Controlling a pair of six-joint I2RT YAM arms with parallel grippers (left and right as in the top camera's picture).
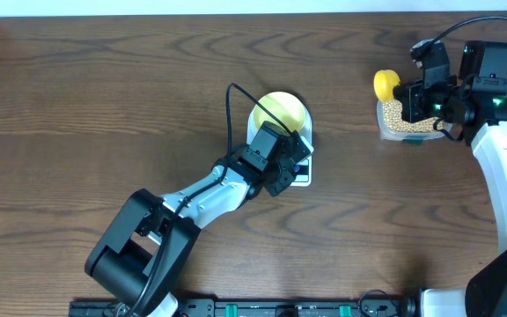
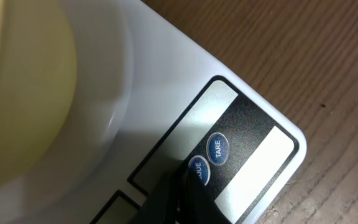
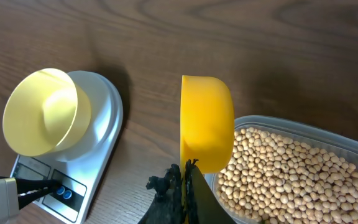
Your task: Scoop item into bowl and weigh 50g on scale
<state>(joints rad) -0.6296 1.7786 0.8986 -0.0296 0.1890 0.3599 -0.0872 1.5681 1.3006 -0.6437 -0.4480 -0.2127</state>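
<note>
The pale yellow bowl (image 1: 282, 110) stands empty on the white scale (image 1: 300, 174) at the table's middle; both also show in the right wrist view, bowl (image 3: 42, 112) and scale (image 3: 101, 134). My left gripper (image 2: 188, 180) is shut, its tip pressing on the blue round button (image 2: 197, 170) next to the TARE button (image 2: 217, 149). My right gripper (image 3: 185, 180) is shut on the handle of a yellow scoop (image 3: 207, 121), held above the left rim of the clear container (image 3: 347, 140) full of tan beans (image 3: 284, 174). The scoop's inside is hidden.
The clear container (image 1: 403, 130) sits at the far right of the table, under my right arm. The left arm (image 1: 209, 194) stretches from the front edge to the scale. Bare wood lies between scale and container.
</note>
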